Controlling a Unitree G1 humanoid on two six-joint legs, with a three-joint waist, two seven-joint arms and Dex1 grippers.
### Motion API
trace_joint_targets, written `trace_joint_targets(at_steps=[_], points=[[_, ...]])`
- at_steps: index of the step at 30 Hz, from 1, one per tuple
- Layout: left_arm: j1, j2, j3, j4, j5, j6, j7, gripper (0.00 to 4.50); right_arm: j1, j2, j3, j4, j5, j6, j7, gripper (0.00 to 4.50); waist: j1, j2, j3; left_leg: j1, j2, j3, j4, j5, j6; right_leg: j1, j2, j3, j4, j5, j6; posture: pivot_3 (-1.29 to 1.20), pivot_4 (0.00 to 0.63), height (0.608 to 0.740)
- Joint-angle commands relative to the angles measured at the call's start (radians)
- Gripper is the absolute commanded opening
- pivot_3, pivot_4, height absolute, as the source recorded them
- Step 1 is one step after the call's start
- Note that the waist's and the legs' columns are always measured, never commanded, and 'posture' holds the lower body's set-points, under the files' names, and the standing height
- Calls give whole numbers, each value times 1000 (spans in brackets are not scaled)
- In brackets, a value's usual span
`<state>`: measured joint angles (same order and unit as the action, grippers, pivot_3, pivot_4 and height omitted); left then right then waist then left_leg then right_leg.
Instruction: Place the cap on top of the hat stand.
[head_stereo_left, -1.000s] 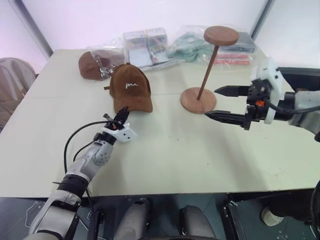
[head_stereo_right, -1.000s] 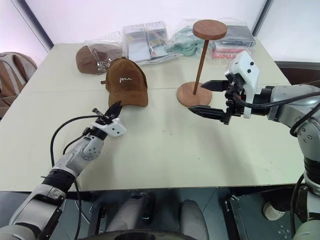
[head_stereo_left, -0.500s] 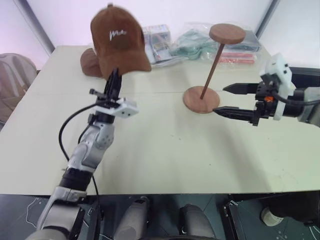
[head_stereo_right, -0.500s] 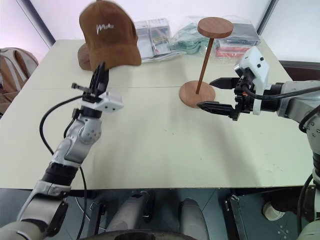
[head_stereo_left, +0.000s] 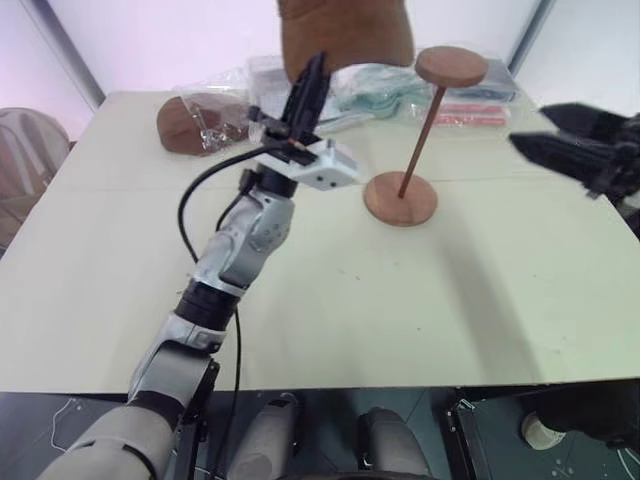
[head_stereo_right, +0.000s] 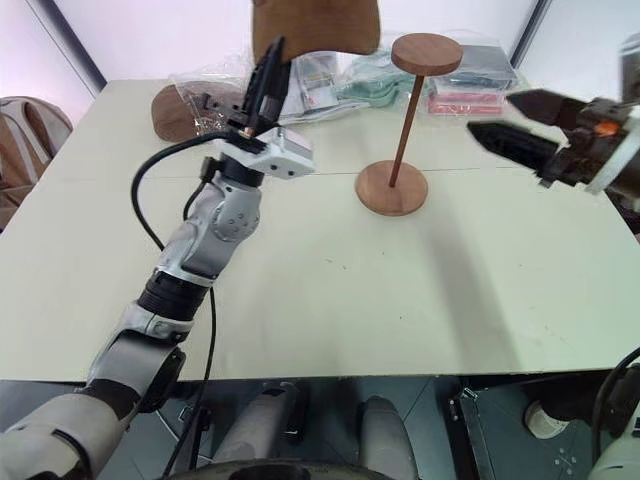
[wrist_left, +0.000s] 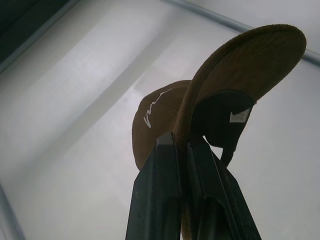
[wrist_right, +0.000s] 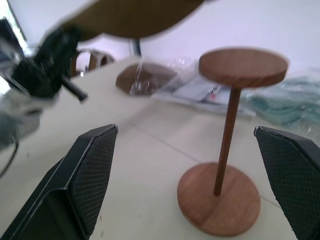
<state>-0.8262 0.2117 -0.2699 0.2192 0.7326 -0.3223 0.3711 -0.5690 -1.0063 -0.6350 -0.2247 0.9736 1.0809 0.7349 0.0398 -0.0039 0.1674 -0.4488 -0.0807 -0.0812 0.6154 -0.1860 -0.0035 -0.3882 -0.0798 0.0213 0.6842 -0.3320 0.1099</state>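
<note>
A pale table (head_stereo_left: 330, 300) bears the hat stand (head_stereo_left: 405, 190), a plastic-wrapped cap (head_stereo_left: 195, 122) and packets (head_stereo_left: 380, 85).

Bagged cap (head_stereo_left: 195, 123) (brown) beside packets (head_stereo_right: 470, 88).

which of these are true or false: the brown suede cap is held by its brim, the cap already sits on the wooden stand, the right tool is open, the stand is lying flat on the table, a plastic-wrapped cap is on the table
1. The left tool grips the brown suede cap by its curved brim. True.
2. The cap already sits on the reddish-brown wooden hat stand. False: it is held in the air beside the stand, whose disc top is bare.
3. The right tool is open. True.
4. The stand lies flat on the pale table. False: it stands on its round base.
5. A brown cap wrapped in clear plastic lies on the table. True.
</note>
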Motion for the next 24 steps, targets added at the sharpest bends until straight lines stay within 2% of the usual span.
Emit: trace_joint_targets(at_steps=[1, 12, 17, 24], points=[[-74, -26, -20, 25, 4, -46, 36, 49, 32, 3, -99, -54, 76, 32, -53, 4500, 1, 0, 0, 0, 0, 0, 0, 0, 0, 0, 0, 0, 0, 0, 0, 0, 150, 740], [-165, -135, -147, 198, 82, -135, 142, 49, 200, 16, -208, -152, 170, 25, -148, 4500, 0, -1, 0, 0, 0, 1, 2, 0, 1, 1, 0, 1, 0, 1, 2, 0, 150, 740], [-136, -149, -190, 265, 109, -158, 193, 49, 241, 7, -227, -169, 198, 19, -173, 4500, 0, -1, 0, 0, 0, 1, 2, 0, 1, 1, 0, 1, 0, 1, 2, 0, 150, 740], [-22, -142, -261, 340, 157, -164, 241, 49, 274, -12, -217, -159, 217, 16, -176, 4500, 0, -1, 0, 0, 0, 1, 2, 0, 1, 1, 0, 1, 1, 1, 2, 0, 150, 740]])
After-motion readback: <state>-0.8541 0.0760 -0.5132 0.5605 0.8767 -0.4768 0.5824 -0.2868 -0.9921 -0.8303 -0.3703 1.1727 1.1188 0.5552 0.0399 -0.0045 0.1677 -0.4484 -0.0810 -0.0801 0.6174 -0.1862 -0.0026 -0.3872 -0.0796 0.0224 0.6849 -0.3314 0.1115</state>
